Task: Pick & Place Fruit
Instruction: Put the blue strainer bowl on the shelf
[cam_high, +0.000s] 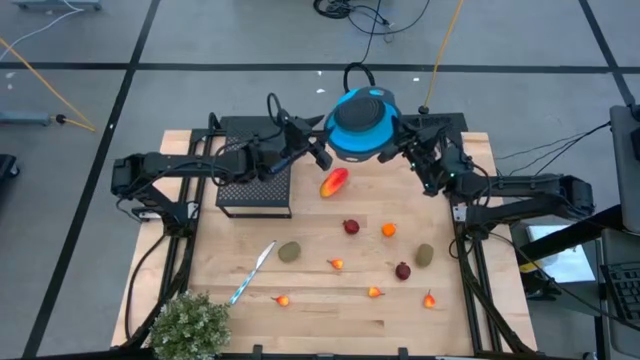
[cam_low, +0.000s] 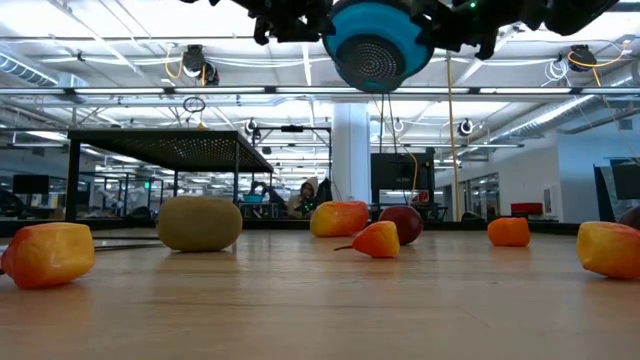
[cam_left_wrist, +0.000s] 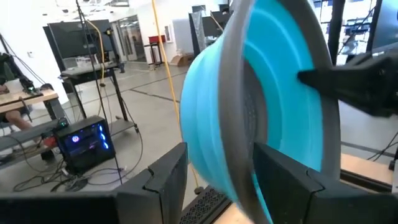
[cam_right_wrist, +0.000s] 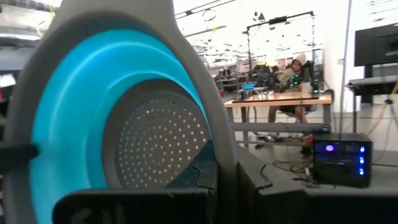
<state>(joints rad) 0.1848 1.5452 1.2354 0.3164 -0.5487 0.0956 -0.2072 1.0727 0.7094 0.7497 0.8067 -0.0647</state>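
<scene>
— Holding anything, the left gripper (cam_high: 322, 152)?
— Not yet, it is at the grey rim of the blue colander (cam_high: 361, 123), its fingers (cam_left_wrist: 163, 184) part open around the rim's left side above the table's (cam_high: 440, 310) far edge.
— And the fruit?
— It is lying loose on the table: a long red-orange piece (cam_high: 334, 181) near the far edge, an olive oval (cam_high: 289, 251) mid-table beside the knife (cam_high: 252, 271), dark red balls (cam_high: 351, 227) and orange bits (cam_high: 388, 230) spreading toward the right edge.
— The right gripper (cam_high: 412, 150)?
— It is clamping tight on the colander's right rim. A plant (cam_high: 190, 325) is sitting at the near left corner.
</scene>
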